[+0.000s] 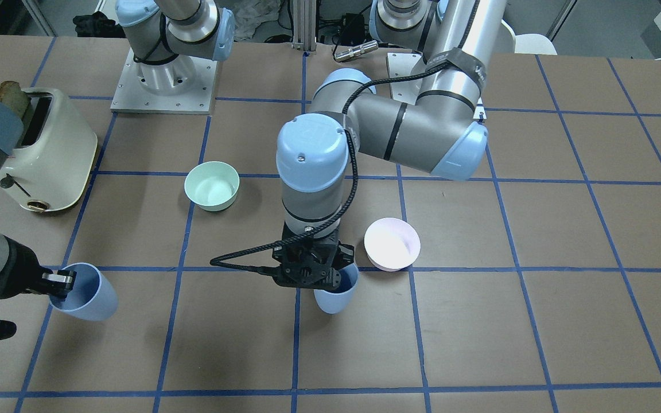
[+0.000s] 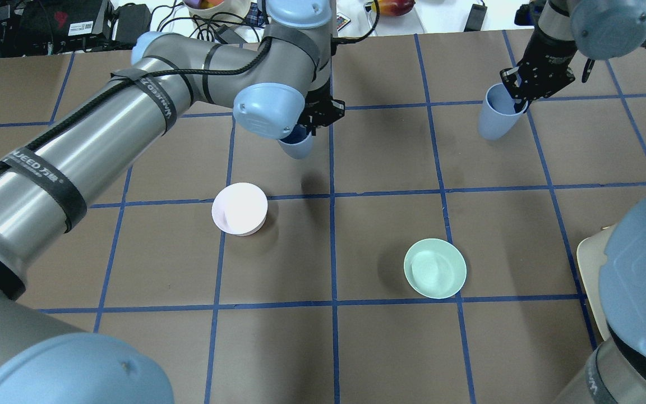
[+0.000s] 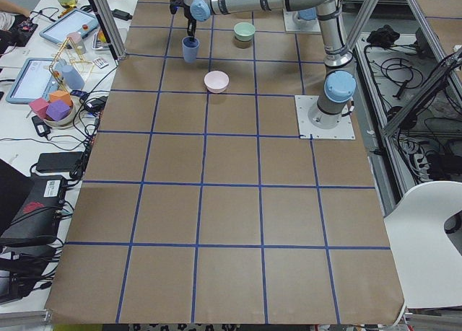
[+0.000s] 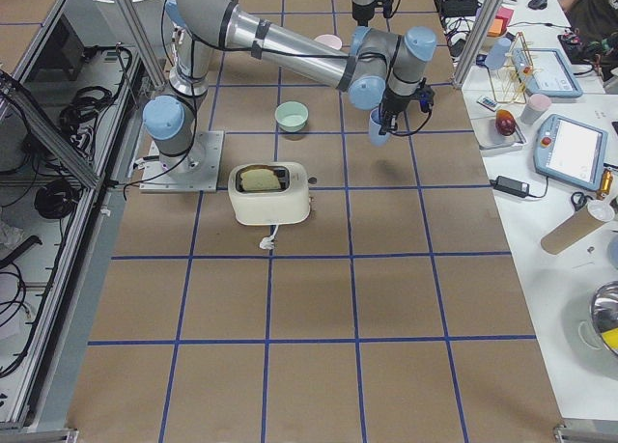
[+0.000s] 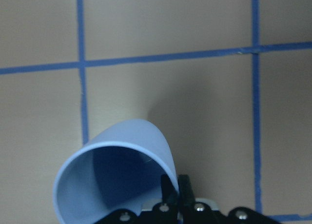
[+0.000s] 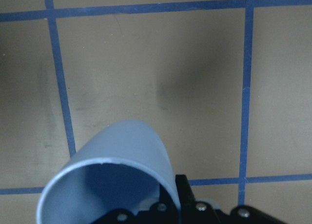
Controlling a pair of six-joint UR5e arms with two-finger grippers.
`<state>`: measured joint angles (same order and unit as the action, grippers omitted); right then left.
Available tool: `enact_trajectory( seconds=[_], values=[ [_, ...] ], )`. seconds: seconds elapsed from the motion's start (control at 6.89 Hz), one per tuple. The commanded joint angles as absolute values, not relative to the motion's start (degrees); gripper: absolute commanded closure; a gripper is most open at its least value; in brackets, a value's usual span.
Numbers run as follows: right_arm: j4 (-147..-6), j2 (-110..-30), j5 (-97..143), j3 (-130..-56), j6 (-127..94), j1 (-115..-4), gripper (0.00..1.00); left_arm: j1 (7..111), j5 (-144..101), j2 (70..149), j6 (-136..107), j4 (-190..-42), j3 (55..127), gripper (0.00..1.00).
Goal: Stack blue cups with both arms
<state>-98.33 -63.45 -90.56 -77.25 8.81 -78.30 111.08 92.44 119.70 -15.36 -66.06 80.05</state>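
The left arm [image 2: 132, 106] stretches out long over the brown table with its blue tape grid [image 1: 537, 321], bends at the elbow and turns its wrist straight down, so the black two-finger left gripper [image 1: 330, 275] points at the tabletop. Its jaws are clamped on the wall of a pale periwinkle-blue tapered plastic cup [image 1: 335, 297], one finger [image 5: 171, 189] inside the darker blue interior and the other outside the rim. That cup hangs mouth up, clear of the table, with its shadow lying apart from it in the overhead view. It is near a tape crossing, with the wide pale pink bowl [image 1: 392, 244] just beside it. The right arm [image 4: 290, 57] reaches across the table from its base with its forearm nearly level and its wrist also bent downward. The black right gripper [image 2: 516, 96] is pinched onto the rim of the second pale blue plastic cup [image 2: 497, 118] in the same way, a finger on each side of the wall. This cup is also held off the surface, mouth up and slightly tilted. The two cups are well apart, at about the same depth of the table. The wide mint-green bowl [image 1: 212, 184] sits nearer the robot between them, and a cream toaster [image 1: 55, 155] holding a slice of toast [image 1: 12, 94] stands by the right arm.
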Motion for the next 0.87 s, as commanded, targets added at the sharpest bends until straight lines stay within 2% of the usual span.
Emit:
enact_trajectory(
  seconds=[0.0, 0.15, 0.29, 0.58, 0.73],
  values=[
    [-95.1, -63.63, -89.38, -74.36, 5.81, -79.36, 1.0, 112.67, 86.75, 119.62, -15.3, -66.53, 82.87, 1.0],
    [-95.18, -63.55, -89.73, -74.36, 4.76, -80.84, 1.0, 112.68, 86.49, 120.49, -15.55, -66.36, 84.27, 0.94],
    [-95.19, -63.46, -90.08, -74.44, 2.14, -81.82, 1.0, 112.68, 86.57, 120.5, -15.82, -65.75, 85.68, 0.01],
    [-94.92, -63.63, -89.65, -74.36, 1.41, -82.79, 1.0, 113.11, 86.31, 116.13, -15.12, -68.19, 84.73, 0.0],
    [-94.31, -63.72, -89.56, -74.36, 0.1, -84.19, 1.0, 111.9, 86.13, 112.28, -12.68, -74.38, 83.94, 0.0]
  ],
)
